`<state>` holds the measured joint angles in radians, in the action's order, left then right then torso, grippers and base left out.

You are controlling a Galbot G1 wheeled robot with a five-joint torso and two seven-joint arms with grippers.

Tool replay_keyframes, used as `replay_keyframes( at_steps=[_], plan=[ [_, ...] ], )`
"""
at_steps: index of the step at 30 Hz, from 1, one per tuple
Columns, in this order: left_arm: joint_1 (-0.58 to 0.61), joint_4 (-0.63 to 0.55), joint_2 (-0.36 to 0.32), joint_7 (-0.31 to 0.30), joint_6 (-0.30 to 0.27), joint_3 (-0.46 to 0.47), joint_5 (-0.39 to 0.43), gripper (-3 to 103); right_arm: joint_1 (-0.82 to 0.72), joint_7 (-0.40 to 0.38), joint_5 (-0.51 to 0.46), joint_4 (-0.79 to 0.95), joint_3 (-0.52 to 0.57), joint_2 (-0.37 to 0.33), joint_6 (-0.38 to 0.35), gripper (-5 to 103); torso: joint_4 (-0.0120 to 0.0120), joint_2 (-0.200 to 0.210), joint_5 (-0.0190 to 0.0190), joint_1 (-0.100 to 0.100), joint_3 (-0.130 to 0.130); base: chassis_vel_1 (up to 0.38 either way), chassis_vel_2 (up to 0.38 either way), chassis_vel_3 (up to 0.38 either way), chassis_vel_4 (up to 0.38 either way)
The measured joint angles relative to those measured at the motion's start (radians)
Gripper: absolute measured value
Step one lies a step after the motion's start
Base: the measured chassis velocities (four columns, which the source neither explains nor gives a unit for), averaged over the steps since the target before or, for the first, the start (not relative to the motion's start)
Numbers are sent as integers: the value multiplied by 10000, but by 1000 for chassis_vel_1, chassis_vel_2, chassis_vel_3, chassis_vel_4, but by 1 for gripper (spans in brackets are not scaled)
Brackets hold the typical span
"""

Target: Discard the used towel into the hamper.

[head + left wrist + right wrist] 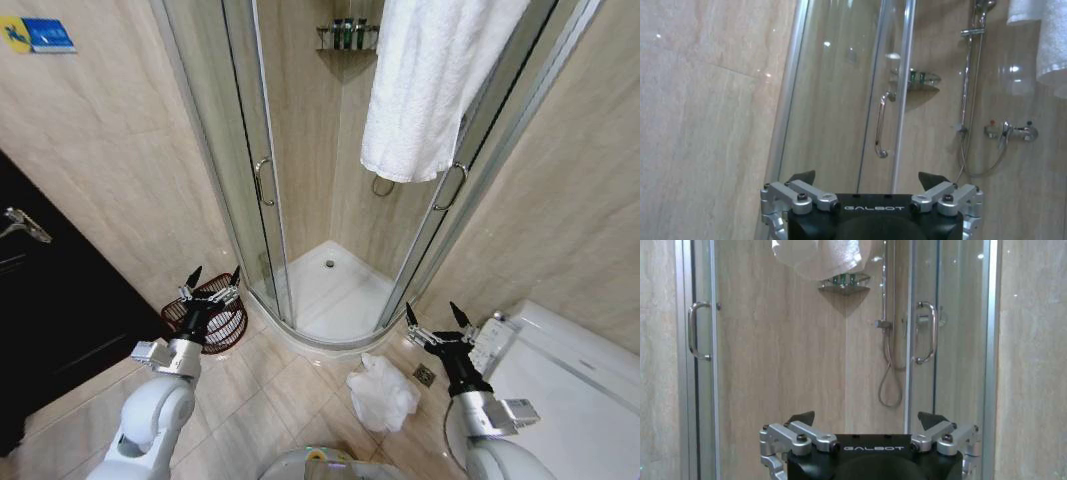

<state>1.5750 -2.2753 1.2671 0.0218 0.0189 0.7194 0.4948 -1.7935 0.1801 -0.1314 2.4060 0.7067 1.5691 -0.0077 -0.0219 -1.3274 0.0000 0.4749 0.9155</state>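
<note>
Hamper (212, 322): dark red-brown wire basket on the tiled floor (265, 385), at our left, between the black door (50, 330) and the shower enclosure (330, 300). White towel (430, 85) hangs over the top of the shower glass, upper right, well apart from the hamper. A crumpled white cloth (382, 393) lies on the floor near a drain (424, 375).

Left pincer (213, 277) is held level, high above the hamper, jaws apart, nothing held. Right pincer (434, 316) hovers near the toilet (570, 390), jaws apart too, nothing held.
</note>
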Motion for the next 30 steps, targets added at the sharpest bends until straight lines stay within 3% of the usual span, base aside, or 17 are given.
replay_keyframes(
  at_steps=[30],
  plan=[
    [66, -101, 22, 17, -16, 55, 0, 100, -50, -38, -41, -52, 52, -8, 77, 100, -1, 0, 0, -2, -1, 77, -73, -82, 78]
  ],
)
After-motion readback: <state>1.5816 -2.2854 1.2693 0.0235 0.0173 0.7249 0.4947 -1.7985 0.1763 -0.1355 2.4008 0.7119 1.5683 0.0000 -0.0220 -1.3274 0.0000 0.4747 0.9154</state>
